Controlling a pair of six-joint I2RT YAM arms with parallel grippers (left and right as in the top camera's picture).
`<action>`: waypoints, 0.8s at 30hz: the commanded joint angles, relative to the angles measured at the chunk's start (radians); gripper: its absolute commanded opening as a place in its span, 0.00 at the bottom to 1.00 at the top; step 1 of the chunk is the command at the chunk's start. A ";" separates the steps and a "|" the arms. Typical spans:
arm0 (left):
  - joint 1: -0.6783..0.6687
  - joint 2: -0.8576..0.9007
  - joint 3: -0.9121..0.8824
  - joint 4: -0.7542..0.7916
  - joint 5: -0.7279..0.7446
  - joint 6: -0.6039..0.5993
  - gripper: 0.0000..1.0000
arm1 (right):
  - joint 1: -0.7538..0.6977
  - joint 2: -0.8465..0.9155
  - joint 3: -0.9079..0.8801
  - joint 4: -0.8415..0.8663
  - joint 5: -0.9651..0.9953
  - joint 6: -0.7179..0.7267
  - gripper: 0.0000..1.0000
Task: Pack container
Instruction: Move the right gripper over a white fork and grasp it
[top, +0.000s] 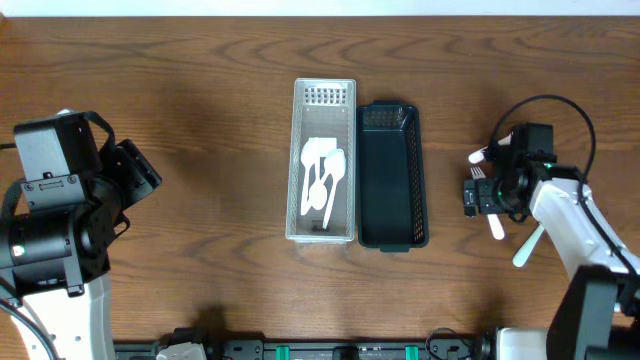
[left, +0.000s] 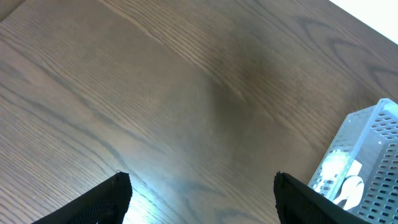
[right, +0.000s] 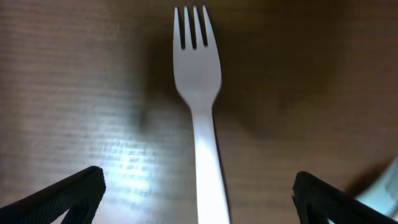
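A white plastic fork (right: 199, 74) lies flat on the wooden table, tines pointing away from the wrist camera. My right gripper (right: 199, 190) is open and straddles its handle, low over the table and touching nothing. In the overhead view the right gripper (top: 483, 193) is to the right of the containers, and the fork's handle (top: 496, 228) sticks out below it. A clear container (top: 325, 88) holds several white utensils (top: 322, 180). An empty black container (top: 417, 185) stands against its right side. My left gripper (top: 140, 175) is open and empty at the far left.
A pale green utensil (top: 527, 247) lies on the table just right of the fork. The clear container's corner (left: 373, 155) shows at the right edge of the left wrist view, beyond the open left gripper (left: 202, 186) and bare wood.
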 joint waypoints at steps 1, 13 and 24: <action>0.004 -0.007 -0.005 -0.006 0.006 0.024 0.76 | -0.007 0.063 -0.005 0.029 -0.008 -0.053 0.99; 0.004 -0.007 -0.005 -0.007 0.006 0.024 0.80 | -0.006 0.199 -0.005 0.194 -0.008 -0.064 0.97; 0.004 -0.005 -0.005 -0.007 0.006 0.024 0.81 | 0.019 0.204 -0.005 0.219 -0.008 -0.059 0.87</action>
